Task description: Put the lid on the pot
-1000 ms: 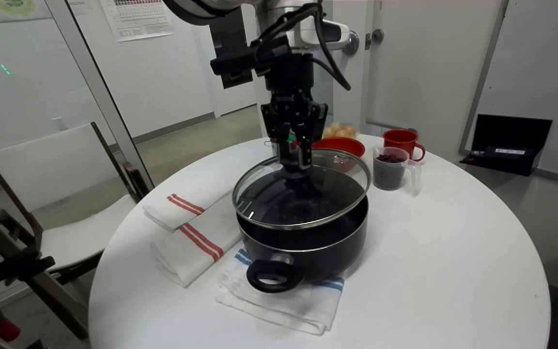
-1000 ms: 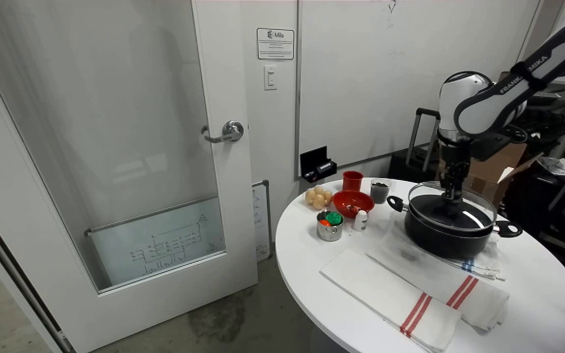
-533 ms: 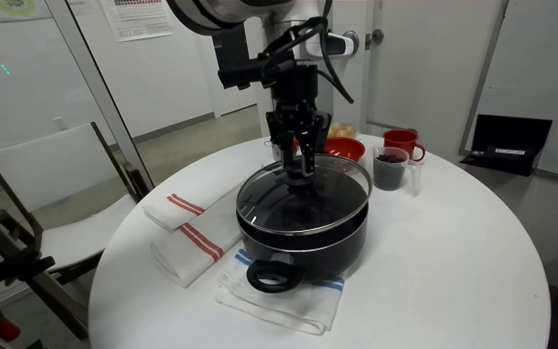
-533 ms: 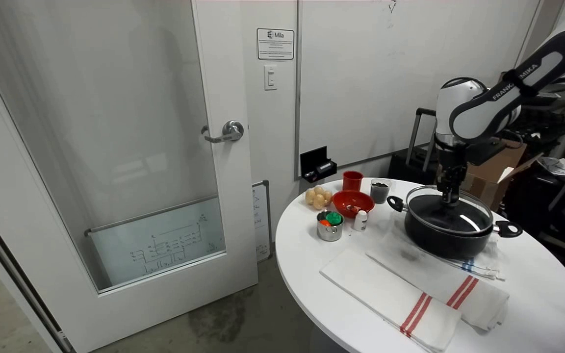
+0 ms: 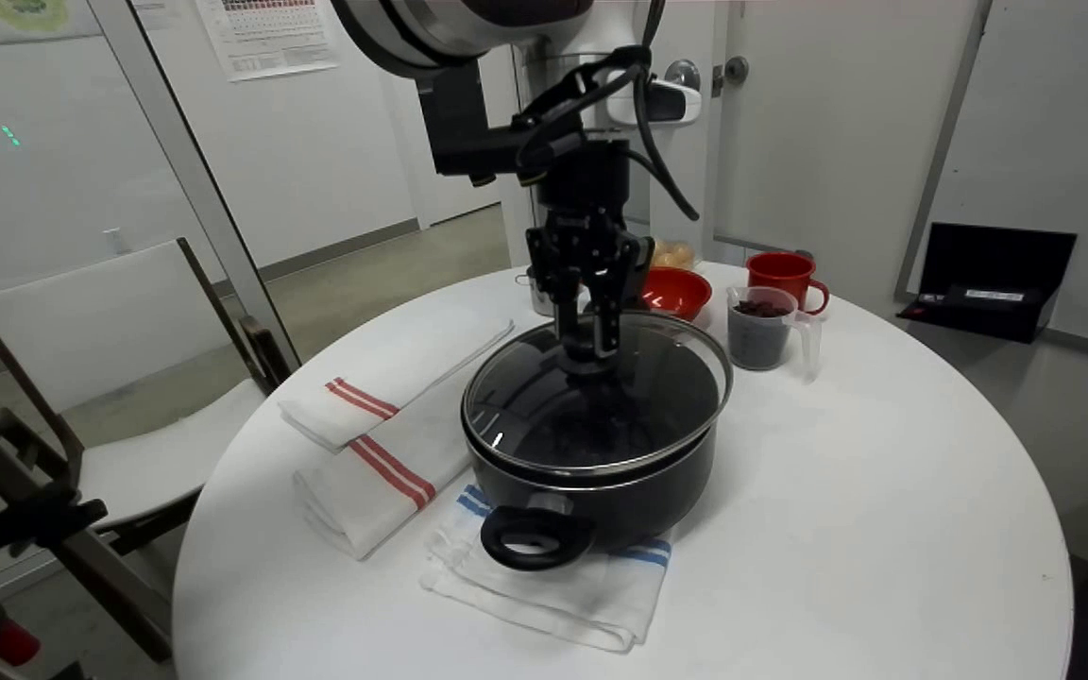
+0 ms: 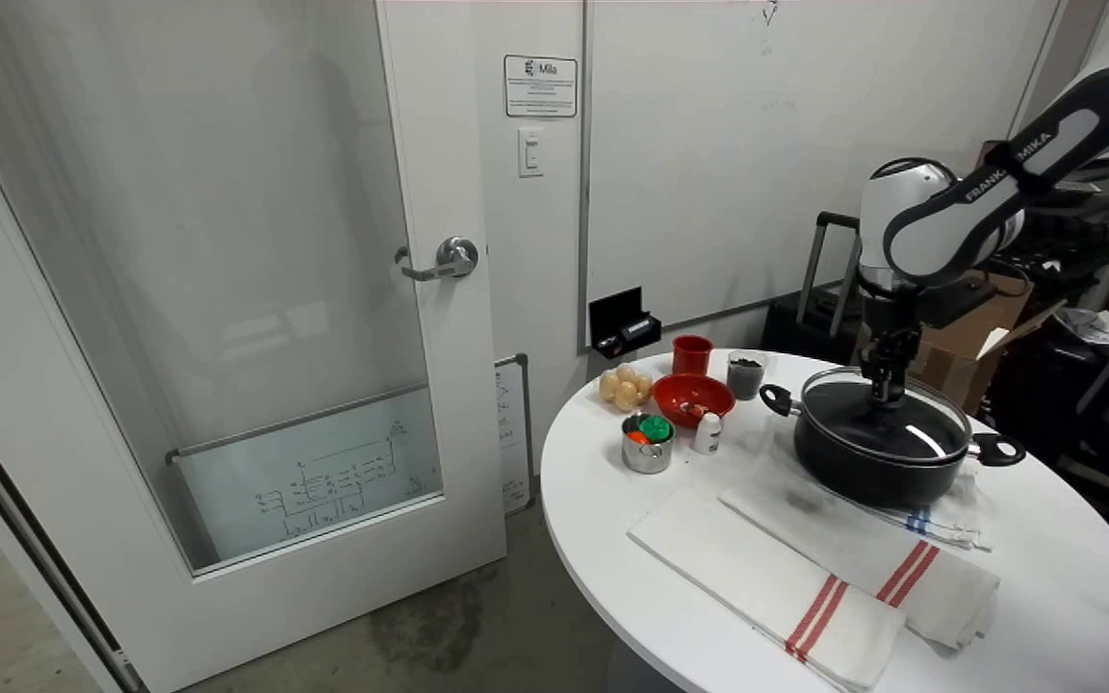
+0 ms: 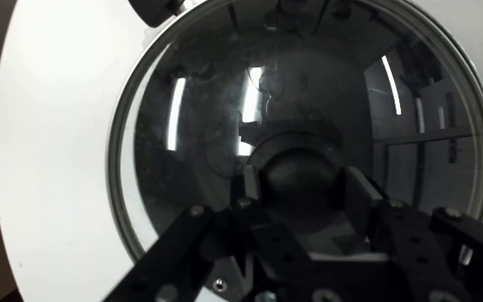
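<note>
A round, clear glass lid (image 5: 598, 416) with a metal rim was poised just over a wide, shallow black pot (image 5: 634, 515) on a round white desk (image 5: 865, 510). The black end effector (image 5: 587, 342) pointed down, its two fingers (image 7: 361, 186) on either side of the lid's black centre knob (image 7: 302, 176), which it appeared to be grasping. The task looked nearly complete: the lid was off the desk and roughly aligned with the pot's mouth. What seemed left was to seat it evenly and let go of the knob. In an exterior view, a thin dark gap showed between the lid's rim and the pot's front edge, and the lid's right side reached slightly past the pot's wall; whether the rims touched at the back could not be told. In the wrist view, a pale crescent of desk showed through the glass along the left edge, so a small sideways correction might have been needed. The domed glass looked smoky over the dark interior, crossed by long white reflections. The pot stood upright on a folded white towel (image 5: 544, 604) with blue stripes, two black loop handles (image 5: 525, 522) jutting out.
</note>
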